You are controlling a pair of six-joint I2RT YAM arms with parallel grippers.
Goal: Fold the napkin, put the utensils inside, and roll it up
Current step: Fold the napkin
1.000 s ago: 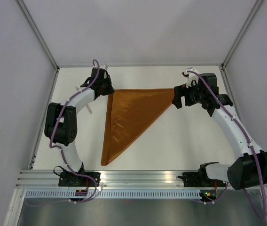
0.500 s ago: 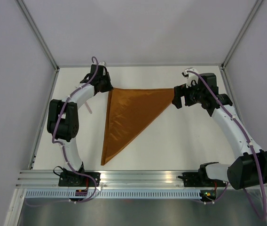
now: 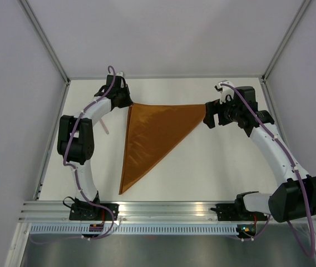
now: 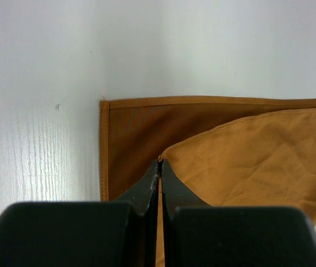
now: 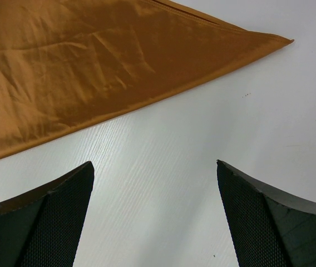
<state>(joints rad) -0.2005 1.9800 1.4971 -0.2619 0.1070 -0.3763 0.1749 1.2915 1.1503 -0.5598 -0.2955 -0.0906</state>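
At far-left corner — left hand [image 4: 159, 162] pinches napkin [image 4: 247, 158] edge.

Rust-brown napkin [image 3: 155, 133] in a flat triangular fold

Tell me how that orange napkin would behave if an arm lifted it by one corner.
Probably floppy: the napkin curves and sags in its top layer where the left gripper pinches a corner. Likely light, since that thin fingertip pinch holds the layer up. Pushed on the table, it would likely wrinkle and bunch, as its creases suggest.
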